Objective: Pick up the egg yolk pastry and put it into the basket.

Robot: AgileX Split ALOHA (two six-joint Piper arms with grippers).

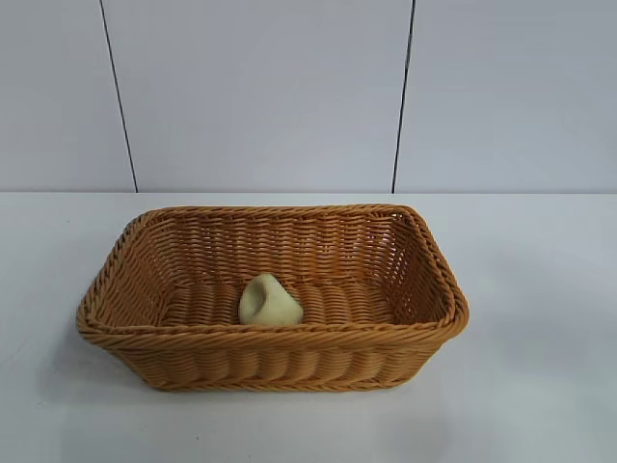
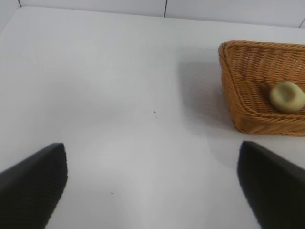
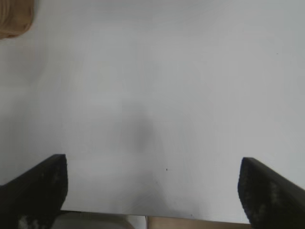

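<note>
Exterior view: the egg yolk pastry (image 1: 270,301) is seen inside the basket (image 1: 424,241), while in the wrist views the left claw (image 2: 152,186) and right claw (image 3: 152,191) are held wide apart above the white surface (image 1: 540,289), so the basket could only be bumped by a careless arm.

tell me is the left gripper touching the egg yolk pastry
Apart. In the left wrist view the left gripper is open over bare table, and the egg yolk pastry lies farther off, inside the basket.
</note>
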